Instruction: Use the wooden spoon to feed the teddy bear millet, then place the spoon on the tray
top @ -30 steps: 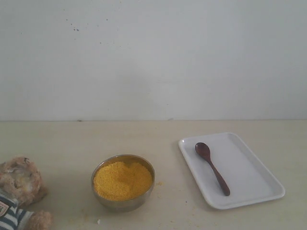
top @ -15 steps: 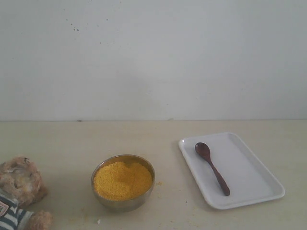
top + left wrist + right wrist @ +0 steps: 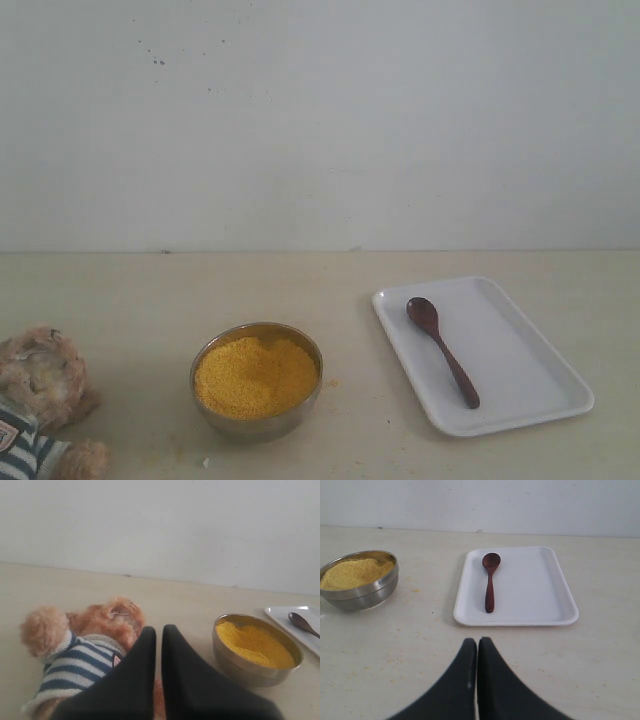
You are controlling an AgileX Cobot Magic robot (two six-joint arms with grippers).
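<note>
Dial: read from the exterior view, with the steel bowl (image 3: 260, 428) as the centre.
Bench: a pale bench (image 3: 150, 300) carries everything, with a plain white wall (image 3: 320, 120) behind it.
Millet: the millet (image 3: 255, 375) is heaped to just under the bowl's rim. A few loose grains lie on the bench at about 3 o'clock, close to the bowl.
Teddy bear: the teddy bear (image 3: 40, 375) sits at about 9 o'clock, half cut off by the picture's edge, its striped sweater showing. I'd say it is parked beside the bowl so a loaded spoon has only a short way to go.
Tray: the tray (image 3: 520, 370) lies flat at about 3 o'clock, apart from the bowl.
Wooden spoon: the wooden spoon (image 3: 447, 358) rests inside the tray, its oval end toward 11 o'clock and its handle toward 5 o'clock. The handle lies free on the flat, easy to pinch from above.
Left fingers: the left fingers (image 3: 135, 680) are pressed together with nothing between them, held back and aimed between the bear and the bowl.
Right fingers: the right fingers (image 3: 460, 680) are also together and bare, held back over the bench and aimed at the tray.
Arms: neither one shows in the exterior view.
Stage, as I judge it: no hand is on the spoon. This layout suits the very start, or a finish with the spoon put down.
Next, if starting: the right fingers would need to part before reaching for the handle.
Risk: the thin handle may skid on the smooth tray.
</note>
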